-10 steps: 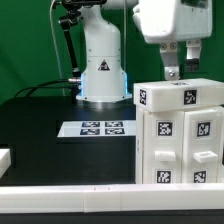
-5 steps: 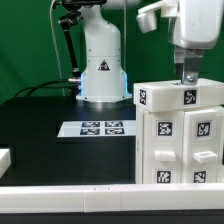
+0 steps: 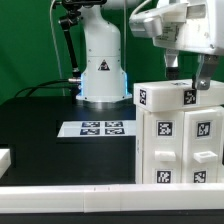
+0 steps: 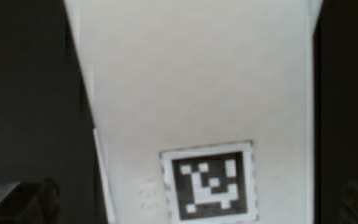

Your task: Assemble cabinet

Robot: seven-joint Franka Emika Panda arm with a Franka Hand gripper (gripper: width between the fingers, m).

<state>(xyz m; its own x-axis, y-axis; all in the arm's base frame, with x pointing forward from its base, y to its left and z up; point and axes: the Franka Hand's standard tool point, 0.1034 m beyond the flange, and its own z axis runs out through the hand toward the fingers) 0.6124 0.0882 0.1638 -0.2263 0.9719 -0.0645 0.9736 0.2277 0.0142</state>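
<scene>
The cabinet [image 3: 178, 135] is a large white box at the exterior view's right, with two white door panels on its front that carry black-and-white square markers. My gripper [image 3: 188, 72] hangs just above the cabinet's top face. It is open and empty, with its dark fingers [image 3: 172, 66] spread apart over the top. In the wrist view the cabinet's white top [image 4: 194, 90] fills the middle, with one marker [image 4: 211, 178] on it. A dark fingertip [image 4: 16, 205] shows at the corner, beside the white face. Whether the fingers touch the cabinet I cannot tell.
The marker board [image 3: 100, 128] lies flat on the black table, between the arm's white base [image 3: 100, 70] and the cabinet. A small white part [image 3: 5, 158] sits at the exterior view's left edge. A white rail [image 3: 70, 197] runs along the front.
The hand has turned about its vertical axis above the cabinet, so both fingers now show spread side by side. The cabinet has not moved.
</scene>
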